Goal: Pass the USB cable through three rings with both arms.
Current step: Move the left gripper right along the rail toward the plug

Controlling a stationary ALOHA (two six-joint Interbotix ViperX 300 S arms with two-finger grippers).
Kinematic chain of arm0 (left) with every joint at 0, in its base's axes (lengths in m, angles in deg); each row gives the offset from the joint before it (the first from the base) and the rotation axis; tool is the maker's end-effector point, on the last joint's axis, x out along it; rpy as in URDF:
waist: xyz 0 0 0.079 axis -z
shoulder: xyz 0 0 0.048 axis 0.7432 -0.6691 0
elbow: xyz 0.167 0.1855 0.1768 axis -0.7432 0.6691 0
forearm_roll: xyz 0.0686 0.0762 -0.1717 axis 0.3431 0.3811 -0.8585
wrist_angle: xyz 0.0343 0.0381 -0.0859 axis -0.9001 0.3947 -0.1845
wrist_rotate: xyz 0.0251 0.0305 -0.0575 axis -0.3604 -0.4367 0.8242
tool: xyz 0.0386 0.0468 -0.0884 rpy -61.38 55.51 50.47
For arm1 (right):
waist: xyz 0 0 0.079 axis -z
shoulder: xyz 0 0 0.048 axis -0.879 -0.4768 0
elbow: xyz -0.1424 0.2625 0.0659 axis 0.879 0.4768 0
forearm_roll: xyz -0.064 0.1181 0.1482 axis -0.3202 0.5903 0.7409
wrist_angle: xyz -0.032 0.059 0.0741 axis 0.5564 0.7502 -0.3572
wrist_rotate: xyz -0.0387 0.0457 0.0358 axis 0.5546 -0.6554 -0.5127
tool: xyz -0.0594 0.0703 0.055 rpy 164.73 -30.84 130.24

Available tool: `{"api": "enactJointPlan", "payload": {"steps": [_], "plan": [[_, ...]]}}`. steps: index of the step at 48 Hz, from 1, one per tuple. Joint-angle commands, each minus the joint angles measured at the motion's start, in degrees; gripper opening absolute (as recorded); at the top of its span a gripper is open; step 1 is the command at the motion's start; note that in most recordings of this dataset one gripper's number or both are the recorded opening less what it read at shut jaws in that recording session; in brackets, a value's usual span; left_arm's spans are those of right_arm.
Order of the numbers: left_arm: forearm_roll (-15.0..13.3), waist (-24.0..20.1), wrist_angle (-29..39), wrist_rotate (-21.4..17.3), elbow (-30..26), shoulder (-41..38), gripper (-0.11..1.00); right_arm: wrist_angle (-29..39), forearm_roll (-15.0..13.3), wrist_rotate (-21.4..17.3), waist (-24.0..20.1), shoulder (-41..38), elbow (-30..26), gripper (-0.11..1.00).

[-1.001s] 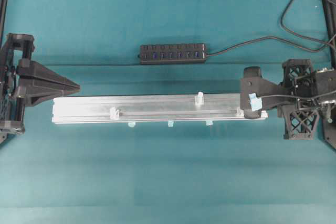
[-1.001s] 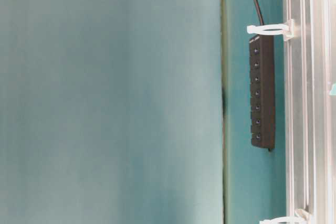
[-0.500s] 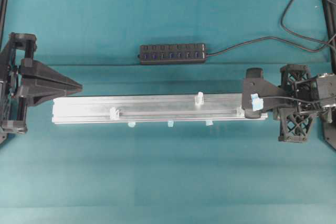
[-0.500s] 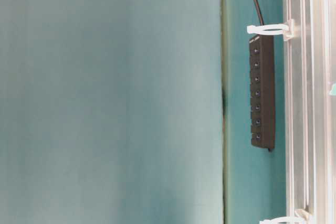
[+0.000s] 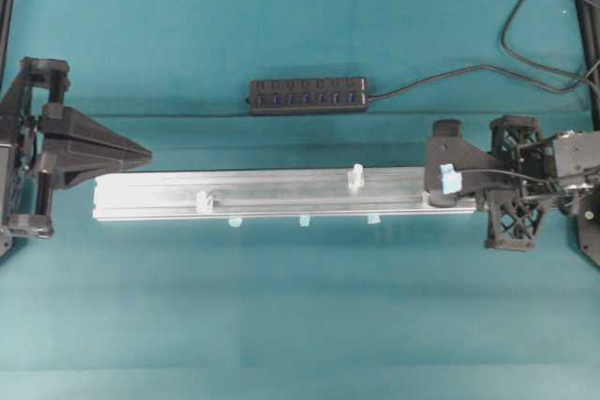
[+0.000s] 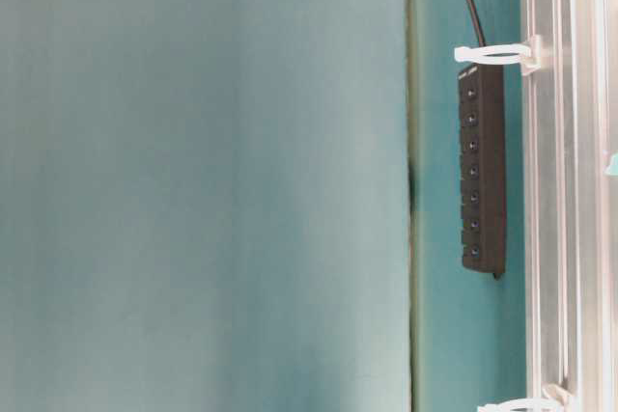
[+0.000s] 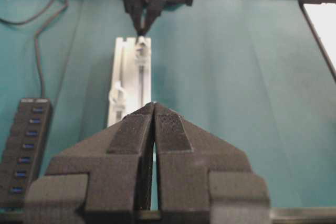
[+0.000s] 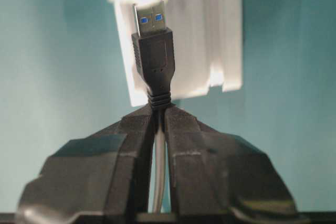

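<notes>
In the right wrist view, my right gripper [image 8: 159, 109] is shut on the USB cable just behind its black plug [image 8: 154, 56]. The plug points at the near end of the silver rail [image 8: 210, 35]. From overhead, the right gripper [image 5: 431, 173] hangs over the rail's right end and covers the ring there. Two whitish rings [image 5: 202, 201] [image 5: 356, 175] stand on the rail [image 5: 281, 196]. My left gripper [image 5: 148, 152] is shut and empty, just off the rail's left end. In its own wrist view its tips [image 7: 154, 106] meet in front of a ring [image 7: 116, 97].
A black multi-port hub [image 5: 307, 96] lies behind the rail, and its cable [image 5: 441, 77] loops to the back right corner. Small pale-blue tape tabs [image 5: 303, 222] sit along the rail's front edge. The table-level view shows the hub [image 6: 481, 171] and two rings [image 6: 492, 53] [image 6: 521, 404].
The right gripper has crept left with the plug, further over the rail's right end. The left gripper has edged slightly right, toward the rail's left end.
</notes>
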Motion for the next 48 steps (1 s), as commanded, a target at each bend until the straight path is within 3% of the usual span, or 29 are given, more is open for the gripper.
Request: {"api": "enactJointPlan", "payload": {"steps": [1, 22, 48], "plan": [[0.09, -0.09, -0.53, -0.09, -1.76, -0.26, 0.02, -1.58, -0.26, -0.35, 0.26, -0.88, -1.23, -0.06], [0.18, -1.93, -0.79, -0.09, -2.9, -1.76, 0.02, -7.65, 0.26, -0.97, 0.09, -1.14, -0.7, -0.06], [0.09, -2.11, -3.34, -0.26, -10.9, -18.02, 0.02, -13.62, 0.62, -1.32, -0.26, 0.97, 1.93, -0.06]]}}
